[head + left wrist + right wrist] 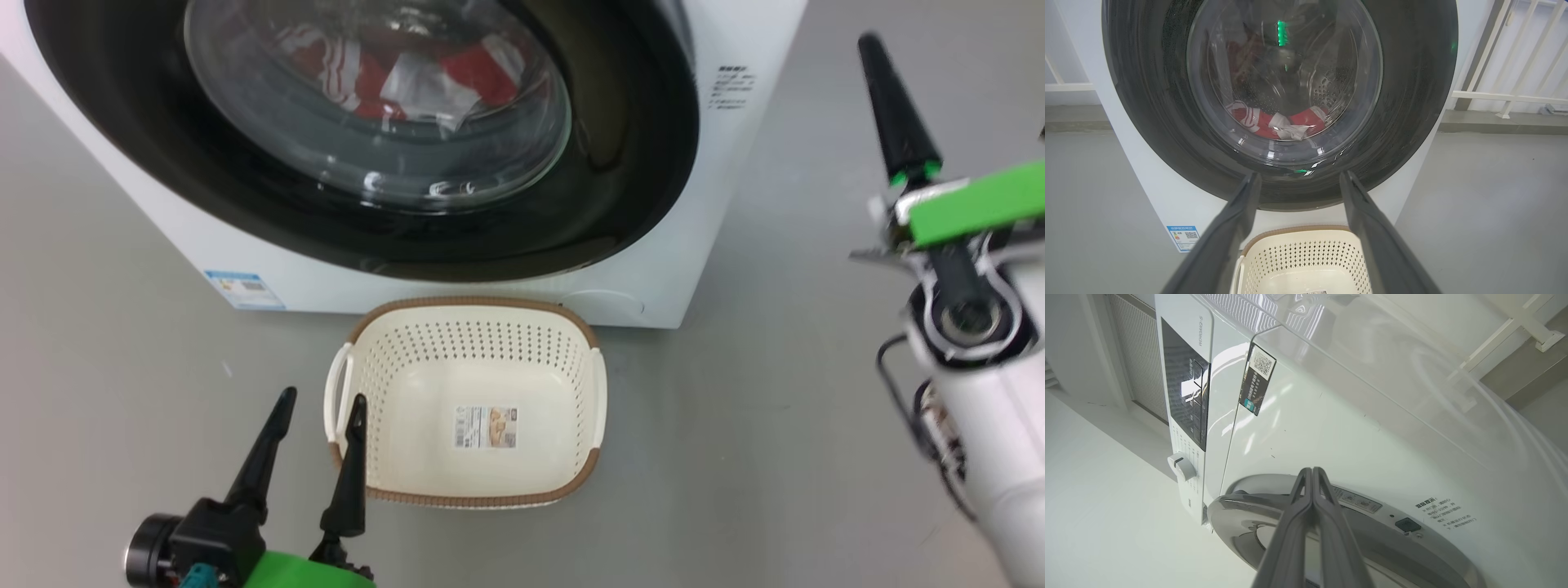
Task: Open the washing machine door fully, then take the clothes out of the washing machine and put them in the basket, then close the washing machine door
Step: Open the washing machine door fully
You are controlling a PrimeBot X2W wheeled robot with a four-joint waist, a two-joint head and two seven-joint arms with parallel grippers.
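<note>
The washing machine (735, 204) stands on the floor with the washing machine door (620, 188) slightly open, its black rim around the glass bowl. Behind the glass lie the red and white clothes (367, 77), in the left wrist view at the drum's bottom (1278, 122). In front of the machine sits the cream basket (563, 384) with nothing in it. My left gripper (322, 396) is open at the basket's left handle, pointing at the door (1147, 122). My right gripper (873, 49) is shut on nothing, raised to the right of the machine; its closed fingertips (1312, 473) point at the door's edge (1237, 510).
A blue label (245, 290) marks the machine's lower left corner. Its control panel and knob (1182, 465) are in the right wrist view. White railings (1506, 96) stand behind the machine to its right. Grey floor (775, 457) spreads around the basket.
</note>
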